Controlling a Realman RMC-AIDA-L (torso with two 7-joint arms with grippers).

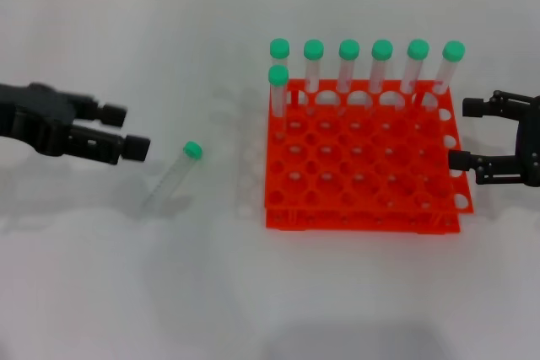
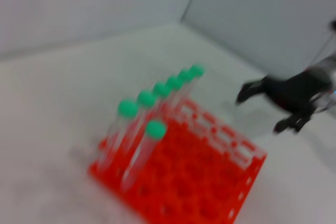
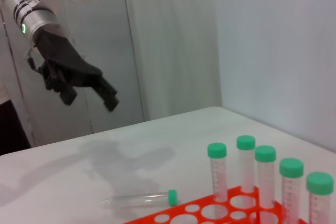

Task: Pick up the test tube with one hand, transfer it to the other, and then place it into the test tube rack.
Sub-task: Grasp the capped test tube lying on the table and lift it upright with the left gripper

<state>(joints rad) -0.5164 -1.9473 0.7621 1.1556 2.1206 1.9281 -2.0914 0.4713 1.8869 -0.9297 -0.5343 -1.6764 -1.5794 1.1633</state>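
Test tube (image 1: 175,173): lying on the table (image 1: 126,292), left of centre, green cap up-right. Left gripper (image 1: 128,131): mid-left, above the table, fingers spread, empty. Right gripper (image 1: 466,134): right edge, spread, empty. Rack (image 1: 364,166): centre-right, seven capped tubes (image 1: 348,67) standing at its back.

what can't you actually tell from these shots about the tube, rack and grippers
- Left gripper: head view blurs its fingertips; how high it hangs above the test tube is unclear there.
- Right gripper: the head view's edge cuts off its body and arm.
- Test tube rack: the left wrist view is too smeared to count holes.
- Rack's lower tier: cut off by the right wrist view's bottom edge.
- Tube contents and markings: too faint.
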